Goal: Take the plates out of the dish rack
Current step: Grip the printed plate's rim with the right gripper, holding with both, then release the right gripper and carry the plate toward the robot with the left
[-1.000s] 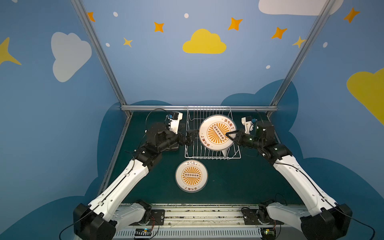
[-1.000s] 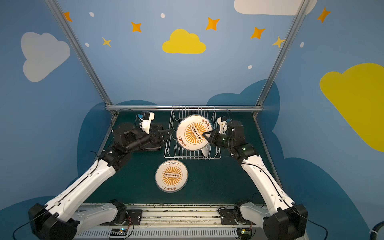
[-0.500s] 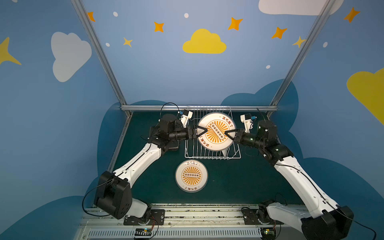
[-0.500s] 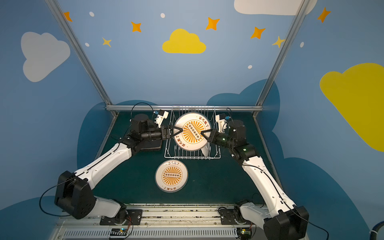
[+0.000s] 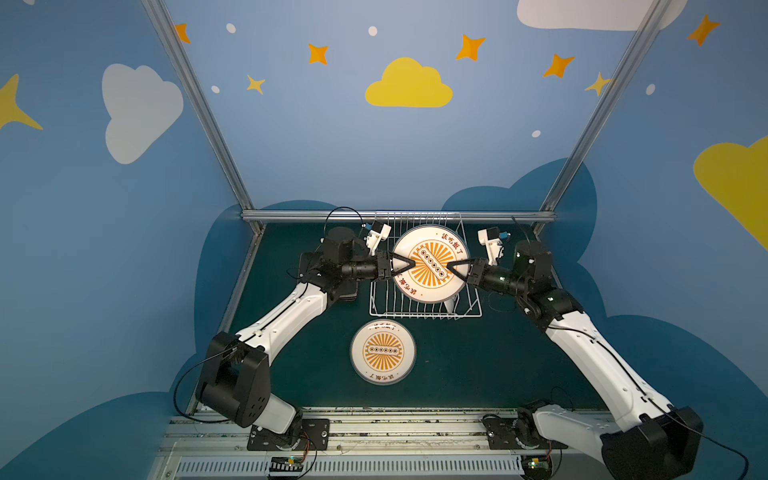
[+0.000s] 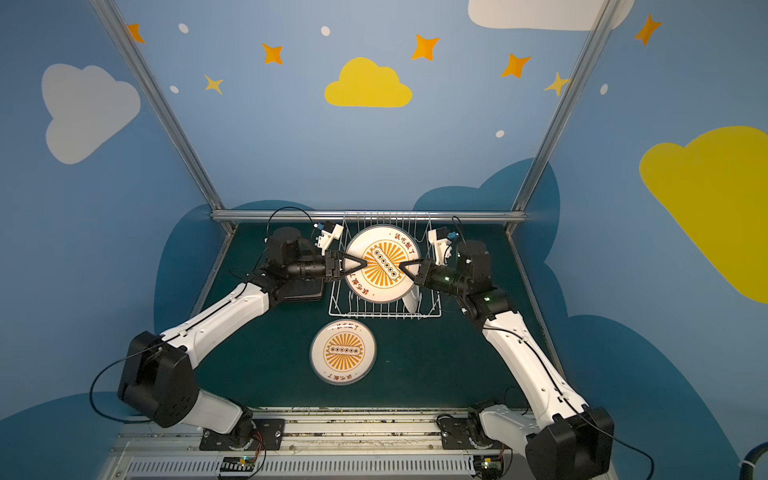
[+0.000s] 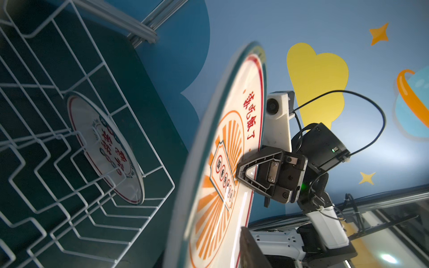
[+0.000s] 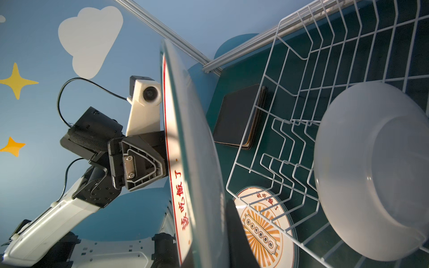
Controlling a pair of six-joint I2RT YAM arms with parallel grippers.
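Item: sunburst plate, held tilted above dish rack. Right gripper clamped on its rim. Left gripper straddles opposite rim; I cannot tell whether it grips.

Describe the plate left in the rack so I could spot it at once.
On the dark green table, find the white wire dish rack at the back. Toward its near right side, one round white plate stands on edge among the tines. Unlike the raised sunburst plate above it and the flat sunburst plate in front of the rack, it carries a red-and-black print.
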